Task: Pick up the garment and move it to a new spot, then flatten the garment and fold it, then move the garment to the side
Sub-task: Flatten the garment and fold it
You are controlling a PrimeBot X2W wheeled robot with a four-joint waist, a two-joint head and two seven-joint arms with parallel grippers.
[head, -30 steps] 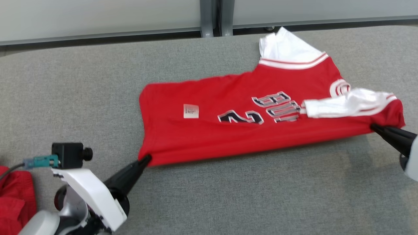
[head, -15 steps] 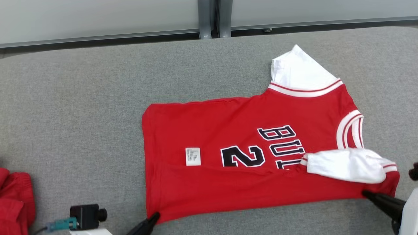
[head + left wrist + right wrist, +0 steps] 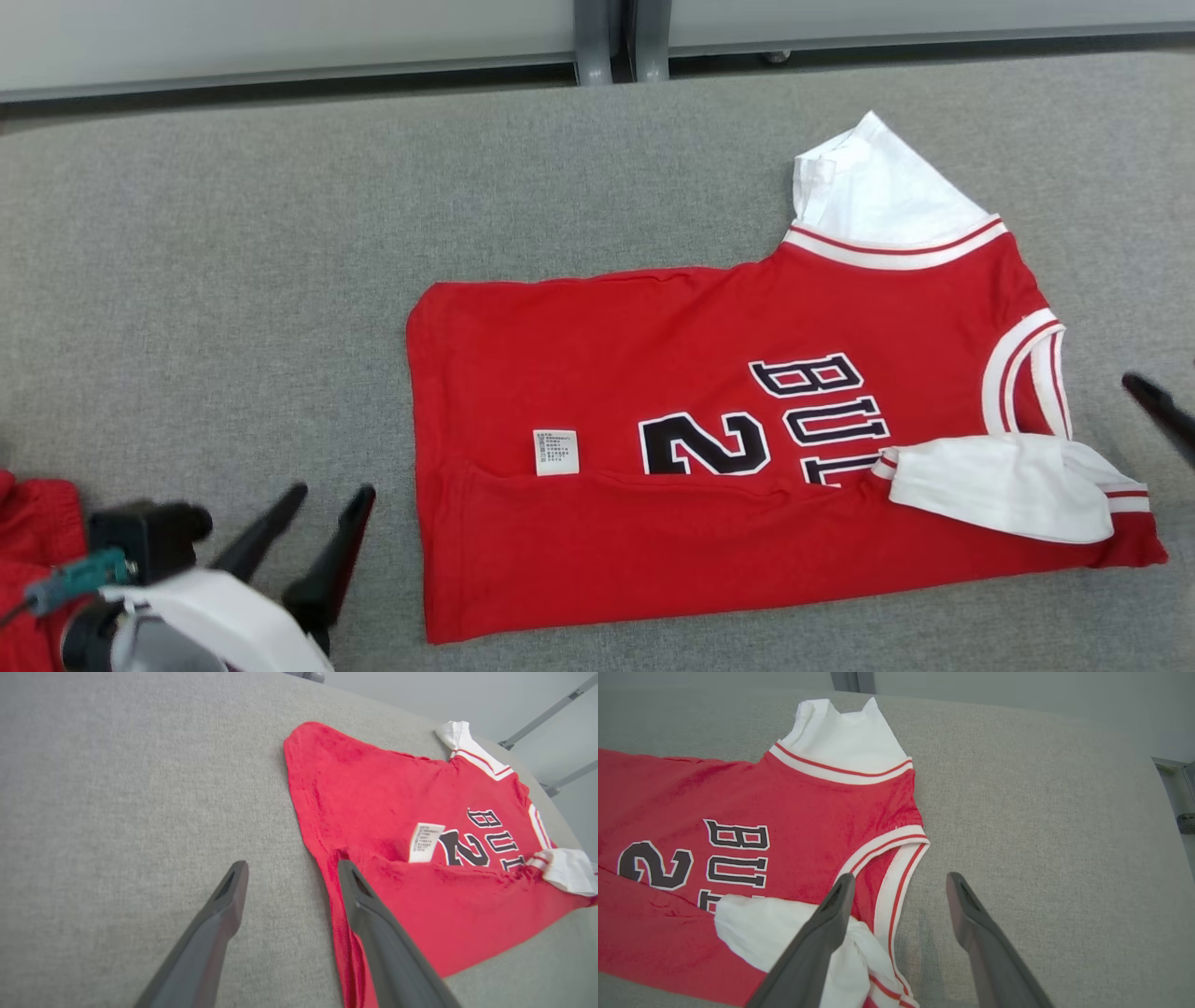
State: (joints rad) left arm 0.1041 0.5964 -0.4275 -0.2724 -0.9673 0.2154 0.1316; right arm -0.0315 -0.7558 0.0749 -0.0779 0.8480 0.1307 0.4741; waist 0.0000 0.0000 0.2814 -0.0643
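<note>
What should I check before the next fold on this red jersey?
1. Open left end effector, off the jersey: ok.
2. Open right end effector: ok.
3. Body lying flat on the table: ok.
4. Folded-over near edge: ok.
5. Tucked-in far sleeve: not ok, it sticks out.
6. Smooth near sleeve: not ok, bunched.

A grey fabric-covered table (image 3: 233, 280) carries a red jersey (image 3: 607, 355) lying flat, its near long edge folded over (the black lettering is partly covered), white sleeves at its right end. A second red cloth (image 3: 37, 523) lies at the table's near left, well apart
</note>
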